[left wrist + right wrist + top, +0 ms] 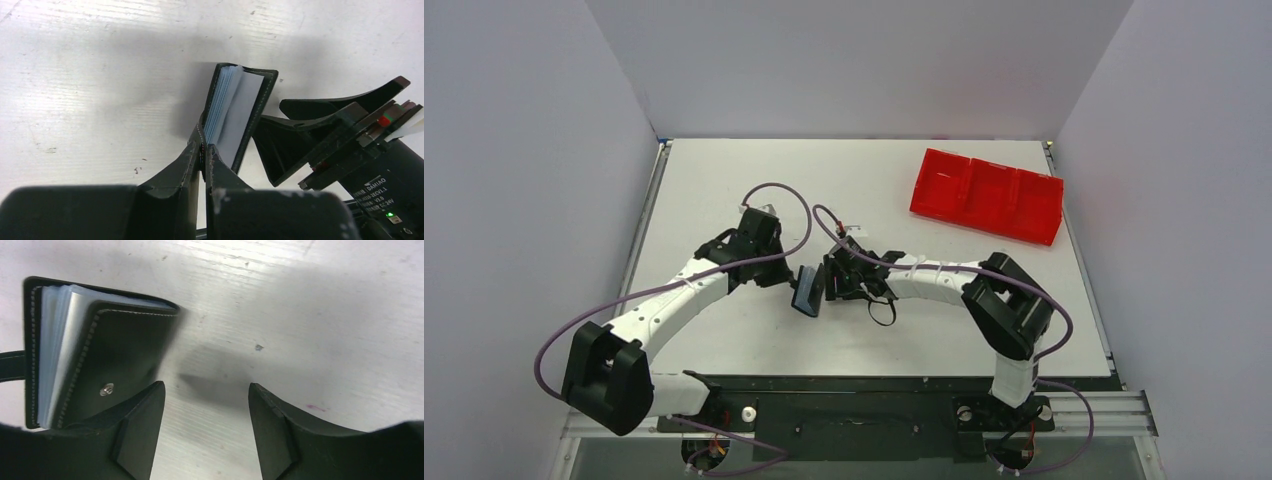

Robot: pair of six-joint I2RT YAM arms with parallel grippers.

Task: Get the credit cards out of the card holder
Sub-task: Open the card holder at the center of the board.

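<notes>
The card holder (pixel 807 291) is held up off the table between the two arms, partly open. My left gripper (pixel 204 150) is shut on the edge of one black cover of the card holder (pixel 235 115). Bluish clear sleeves fan out between the covers. The credit cards are hidden inside the sleeves. My right gripper (pixel 206 390) stands open with only bare table between its fingers. The card holder (pixel 115 350) sits just left of its left finger, with stitched edge and snap stud showing. In the top view the right gripper (pixel 832 283) is close against the holder's right side.
A red three-compartment tray (pixel 989 195) lies at the back right of the white table (pixel 724 180). A black strap loop (pixel 882 312) hangs below the right wrist. Purple cables arch over both arms. Grey walls close in on the left, back and right.
</notes>
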